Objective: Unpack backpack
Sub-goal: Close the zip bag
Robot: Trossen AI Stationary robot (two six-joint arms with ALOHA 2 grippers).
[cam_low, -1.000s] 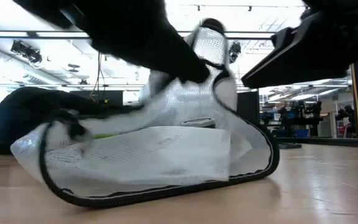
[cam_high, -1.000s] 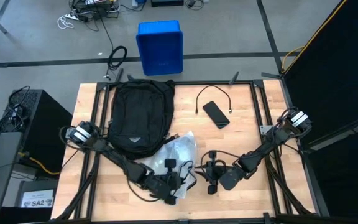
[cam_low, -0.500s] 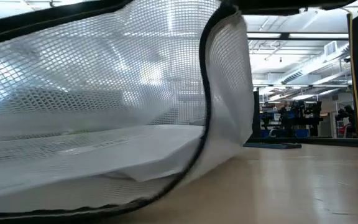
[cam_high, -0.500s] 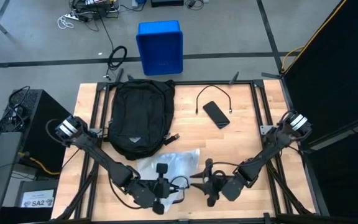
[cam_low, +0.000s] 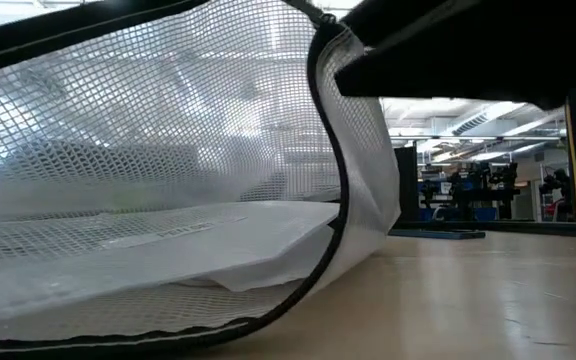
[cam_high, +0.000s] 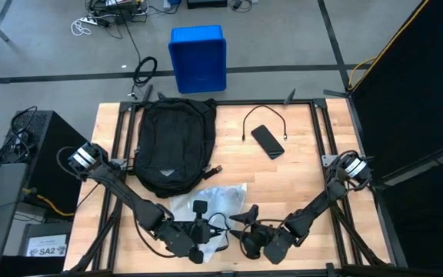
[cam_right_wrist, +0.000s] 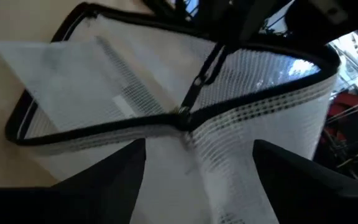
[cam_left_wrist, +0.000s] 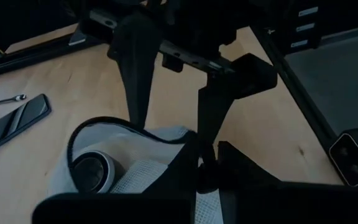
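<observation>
At the worktop's (cam_high: 298, 185) near edge, the left hand (cam_high: 206, 240) pinches a white mesh pouch (cam_high: 210, 201); the right hand (cam_high: 241, 227) gapes beside it. The backpack (cam_high: 171, 146) lies flat behind.

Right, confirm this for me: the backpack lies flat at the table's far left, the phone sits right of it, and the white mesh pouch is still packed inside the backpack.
One thing is wrong: the white mesh pouch is not inside the backpack. The high view shows it out on the table's near side, just in front of the backpack, with the shut left claw at its edge. The backpack lying flat at far left and the phone to its right are correct.
</observation>
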